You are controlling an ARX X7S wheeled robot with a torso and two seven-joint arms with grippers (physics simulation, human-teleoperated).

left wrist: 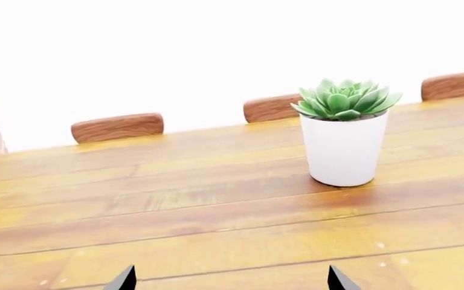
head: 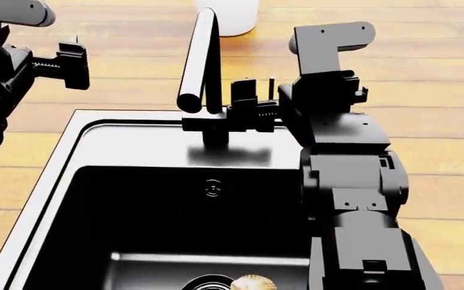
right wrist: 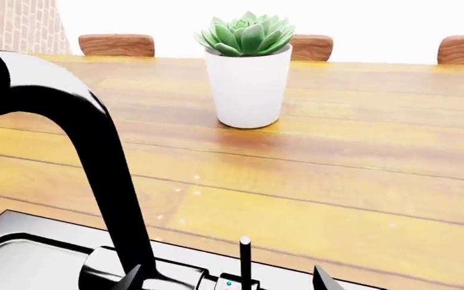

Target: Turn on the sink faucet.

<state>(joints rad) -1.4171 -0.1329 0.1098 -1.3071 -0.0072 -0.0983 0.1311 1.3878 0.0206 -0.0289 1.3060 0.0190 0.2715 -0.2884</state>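
At twelve o'clock on the sink [head: 70, 151] rim stands the sink faucet [head: 203, 66]; its thin stiff lever [right wrist: 245, 260] sits between the right gripper [right wrist: 228, 275]'s spread fingers. Push near its tip; smooth metal may slip. Left gripper [left wrist: 232, 279] is also spread, holding nothing.

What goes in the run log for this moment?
right gripper: open, straddling faucet lever | left gripper: idle over counter | faucet: no water visible

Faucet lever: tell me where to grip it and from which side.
Grip the thin upright lever near its top, coming from the sink side, where the right pincer already sits with a finger either side. The spout stands beside it, so stay clear.
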